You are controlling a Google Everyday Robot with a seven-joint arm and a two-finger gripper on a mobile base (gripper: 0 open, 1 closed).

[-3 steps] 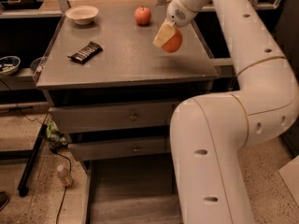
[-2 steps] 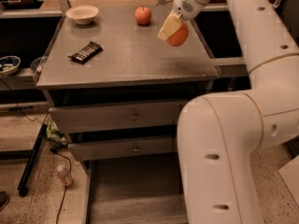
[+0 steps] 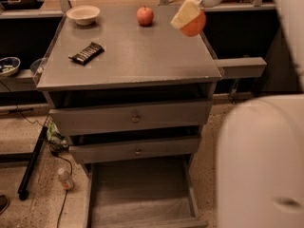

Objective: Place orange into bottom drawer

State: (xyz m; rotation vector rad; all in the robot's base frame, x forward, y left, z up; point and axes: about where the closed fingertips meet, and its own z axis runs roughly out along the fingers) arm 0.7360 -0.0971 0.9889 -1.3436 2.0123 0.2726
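The orange [image 3: 194, 24] is held in my gripper [image 3: 188, 16], raised above the far right corner of the grey cabinet top [image 3: 133, 56]. The gripper's pale fingers [image 3: 184, 14] are shut on the orange's upper left side. The bottom drawer [image 3: 140, 194] is pulled out at the foot of the cabinet, a wide shallow tray with a plain grey floor and nothing in it. My white arm [image 3: 259, 160] fills the lower right of the view.
A red apple [image 3: 145, 15], a white bowl [image 3: 83, 14] and a dark candy bar [image 3: 86, 52] lie on the cabinet top. The two upper drawers [image 3: 135, 118] with small knobs stand slightly open. A small bottle [image 3: 64, 178] and cables lie on the floor at left.
My gripper has carried the orange up and to the right, from over the top's right middle to above its far right corner. The arm has swung out to the right.
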